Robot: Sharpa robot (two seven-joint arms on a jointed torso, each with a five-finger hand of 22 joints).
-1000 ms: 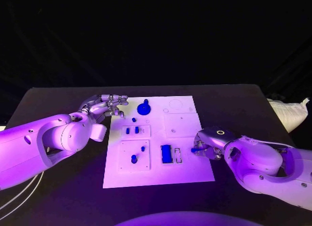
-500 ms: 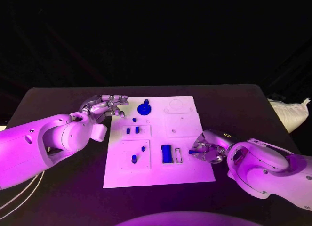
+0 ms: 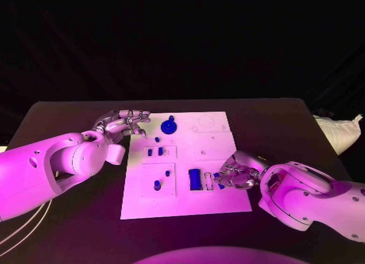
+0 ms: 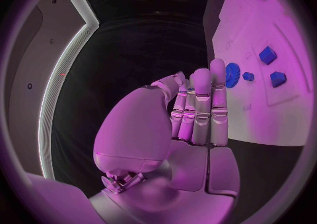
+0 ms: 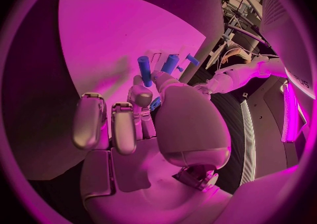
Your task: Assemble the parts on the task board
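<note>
The white task board [image 3: 182, 201] lies in the middle of the black table. My right hand [image 3: 236, 175] is at its right edge and pinches a small blue part [image 3: 218, 177] [image 5: 155, 103] just beside the narrow empty slot [image 3: 207, 181]. A long blue block [image 3: 195, 179] [image 5: 144, 70] stands in the slot to the left of that. My left hand [image 3: 124, 122] [image 4: 195, 110] hovers at the board's far left corner and holds nothing, its fingers stretched out side by side. Close to those fingers lies a blue gear [image 3: 168, 127] [image 4: 232, 74].
Two small blue blocks [image 3: 154, 152] [image 4: 267, 54] stand in a recess on the board's left side, and two more blue pieces [image 3: 157, 186] sit in the square below them. A pale bag [image 3: 339, 132] lies off the table's right edge.
My right hand has carried the small blue part leftward over the board's edge, closer to the narrow slot. The left hand has stayed where it was.
</note>
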